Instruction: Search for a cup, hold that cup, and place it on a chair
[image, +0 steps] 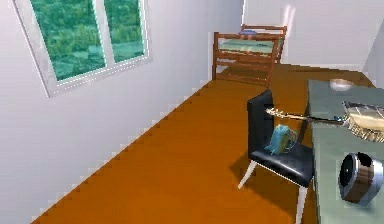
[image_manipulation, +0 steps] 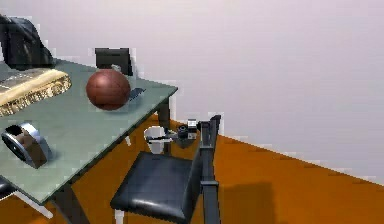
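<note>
A small white-rimmed cup (image_manipulation: 157, 140) stands upright in the arm side view. Its mouth faces up and its long axis runs straight up and down. It sits just beyond the far edge of a black chair (image_manipulation: 160, 188) seat, close to the far right corner of a grey-green table (image_manipulation: 75, 150).

The gripper (image_manipulation: 172, 136) is immediately right of the cup, with its thin fingers pointing left toward it. Gripper and cup look close enough to touch, but contact cannot be confirmed. The cup's base is so near the seat's far edge that I cannot tell whether it hangs free or rests there. So I cannot tell whether the gripper holds it, nor how wide the fingers stand. The dark arm (image_manipulation: 211, 170) rises from the bottom edge along the seat's right side.

On the table a reddish-brown ball (image_manipulation: 108, 88) lies far from the cup. A round silver clock-like thing (image_manipulation: 25, 145) is near the left edge.

The forward view shows a dark-seated chair (image: 268, 150) drawn up to the table's left side, on orange-brown floor. A window (image: 85, 38) is in the left wall and a wooden bed frame (image: 248, 52) stands far back.
</note>
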